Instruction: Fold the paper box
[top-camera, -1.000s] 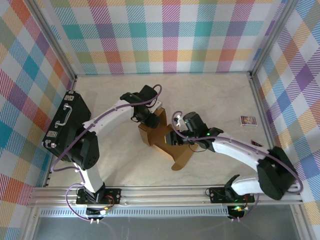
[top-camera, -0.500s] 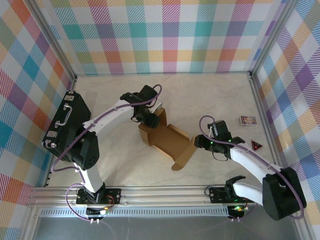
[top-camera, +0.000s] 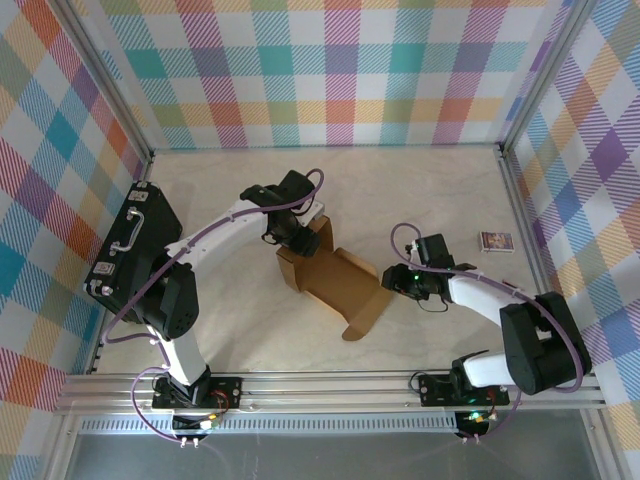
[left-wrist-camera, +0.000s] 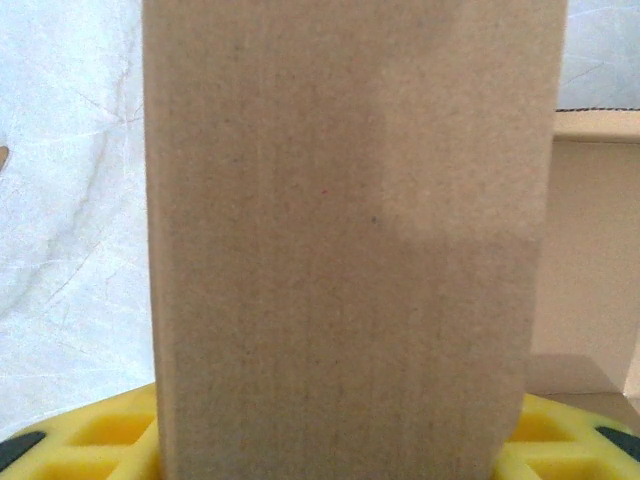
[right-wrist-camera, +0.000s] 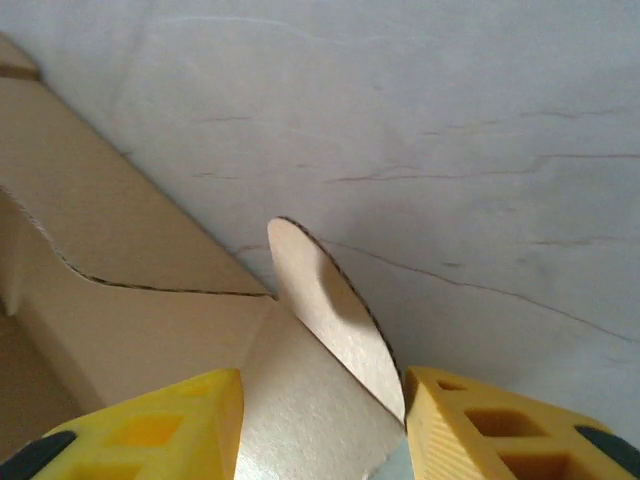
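Grippers are meeting on opposite ends of the paper box (top-camera: 330, 275), which is lying half-formed near the middle of the bench (top-camera: 420, 190). The left gripper (top-camera: 284, 234) is clamping the box at its far-left end: in the left wrist view, a plain brown panel is standing upright between the yellow fingers (left-wrist-camera: 80, 440), reaching from one finger across to the other.

The right gripper (right-wrist-camera: 320, 420) is sitting at the box's right edge with its jaws apart. A thin rounded tab (right-wrist-camera: 330, 300) is rising between its yellow fingers (right-wrist-camera: 150, 430), its edge running down to the right-hand finger, and nothing is being pinched. Beyond the tab, a longer wall of the box is slanting away to the left over the pale, veined bench surface.

From above, the box is showing an open floor panel with a raised wall at the left gripper's end. A long flap (top-camera: 358, 318) is trailing from its near side toward the arm bases.

A black hard case (top-camera: 135, 255) with a handle is lying well to the left of the box, against the enclosure frame. A small printed packet (top-camera: 497, 241) is lying to the right of the box, beyond the right gripper. Plaid walls (top-camera: 330, 70) are enclosing the bench behind and to both sides of the box.
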